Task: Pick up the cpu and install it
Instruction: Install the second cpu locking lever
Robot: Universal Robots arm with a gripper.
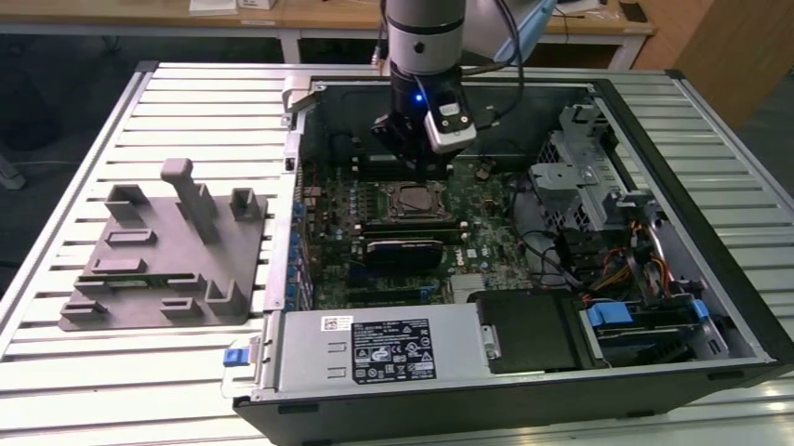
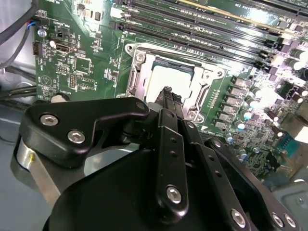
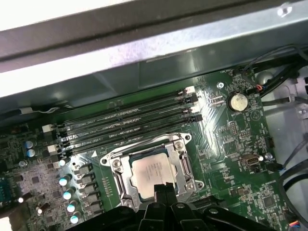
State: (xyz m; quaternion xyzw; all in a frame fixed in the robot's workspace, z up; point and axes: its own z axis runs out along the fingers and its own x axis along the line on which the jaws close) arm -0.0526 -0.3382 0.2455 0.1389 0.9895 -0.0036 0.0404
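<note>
The cpu lies flat in the metal socket frame on the green motherboard, inside the open computer case. Its pale silver top shows in the first wrist view and in the second wrist view. My gripper hangs a little above the board, just behind the socket toward the case's back wall. In both wrist views the black fingers are pressed together with nothing between them, and the gripper hovers over one edge of the cpu, hiding a strip of it.
A grey plastic fixture with upright blocks sits on the slatted table at the exterior view's left. A silver power supply box fills the case's front. Memory slots run beside the socket. Drive cages and cables crowd the exterior view's right.
</note>
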